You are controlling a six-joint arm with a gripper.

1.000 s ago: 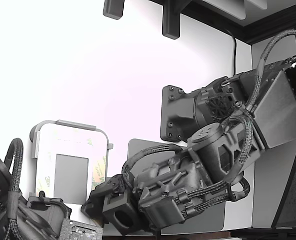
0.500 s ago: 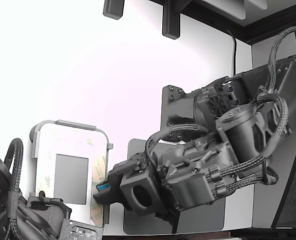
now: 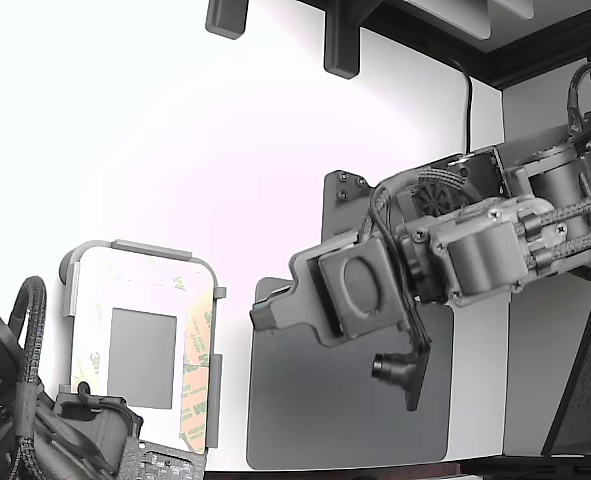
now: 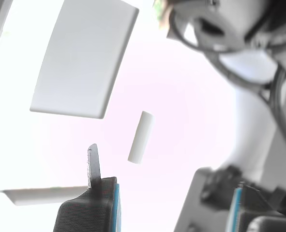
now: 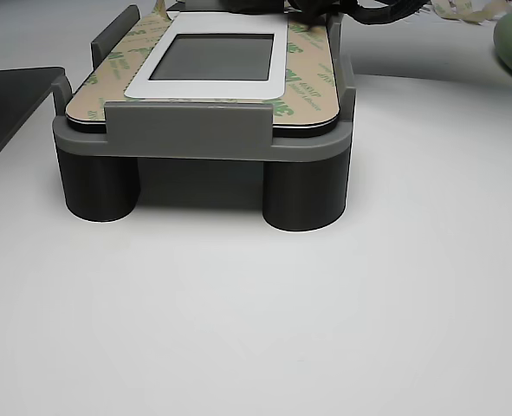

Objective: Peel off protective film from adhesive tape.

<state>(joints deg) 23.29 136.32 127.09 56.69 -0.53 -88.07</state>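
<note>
The protective film [image 3: 197,372] is a pale-yellow strip with green print and an orange tinge. It runs along the right edge of the white panel [image 3: 135,285], as the exterior view shows it, and covers the adhesive tape, whose own surface is hidden. My gripper [image 3: 265,315] hangs up and to the right of the strip, apart from it. In the wrist view my gripper [image 4: 164,181] is open, its dark fingers [image 4: 92,203] wide apart with nothing between them. The other view shows tan printed strips [image 5: 306,78] on the panel's long edges.
A grey fixture [image 5: 199,130] on round legs holds the panel, with a grey square [image 5: 217,56] in the middle. A dark mat [image 3: 345,430] lies under my arm. A second dark arm [image 3: 35,420] sits at the exterior view's lower left. Loose peeled strips [image 5: 463,10] lie behind the fixture.
My arm has drawn back from the panel's lower right edge, up and to the exterior view's right, and the wrist has turned over. The yellow strip now shows along its whole length.
</note>
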